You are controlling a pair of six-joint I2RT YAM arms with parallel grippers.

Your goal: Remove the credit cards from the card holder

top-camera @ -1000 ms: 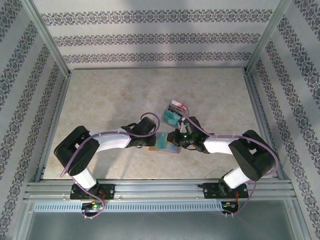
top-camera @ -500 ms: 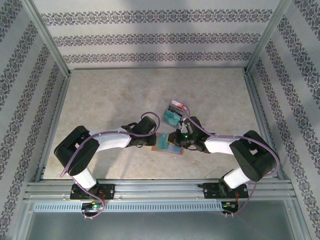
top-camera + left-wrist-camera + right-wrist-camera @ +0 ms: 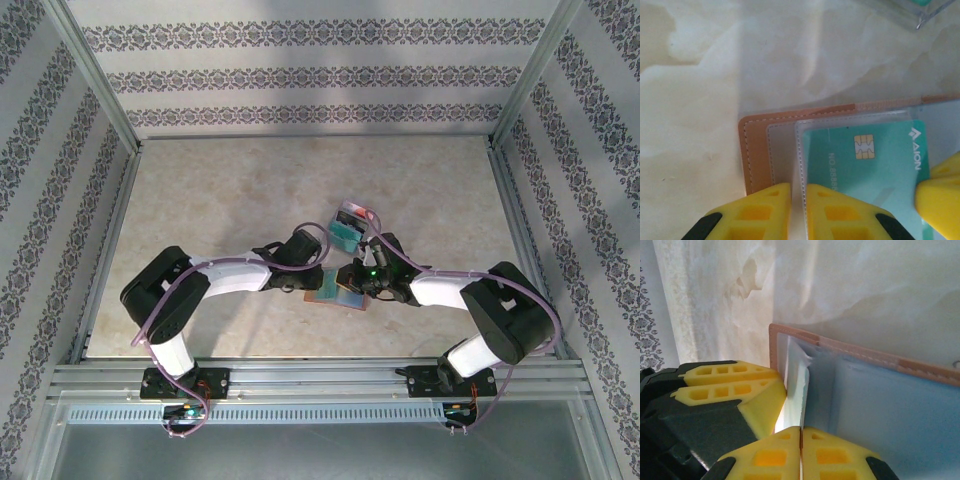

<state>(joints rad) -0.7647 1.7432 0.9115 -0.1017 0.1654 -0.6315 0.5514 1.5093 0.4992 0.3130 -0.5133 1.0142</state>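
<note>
The card holder (image 3: 338, 292) lies open on the table between the two arms, brown-bordered (image 3: 756, 150) with grey-blue panels (image 3: 890, 415). A teal credit card (image 3: 875, 160) with a gold chip sits in its clear pocket. My left gripper (image 3: 799, 192) is part open around the stitched edge of that pocket at the holder's left end (image 3: 313, 285). My right gripper (image 3: 801, 432) is shut on the thin edge of the teal credit card (image 3: 796, 390), at the holder's right end (image 3: 352, 281). One right fingertip (image 3: 940, 195) rests on the card's far end.
A small clear plastic tray (image 3: 347, 228) stands just behind the holder, with a teal card and a red card in it. Its corner (image 3: 920, 10) appears at the top of the left wrist view. The left gripper's yellow fingers (image 3: 725, 390) crowd the right gripper.
The left arm has pushed to the right, its elbow and wrist shifting toward the holder. The holder's near edge turned slightly. The right arm stayed almost still.
</note>
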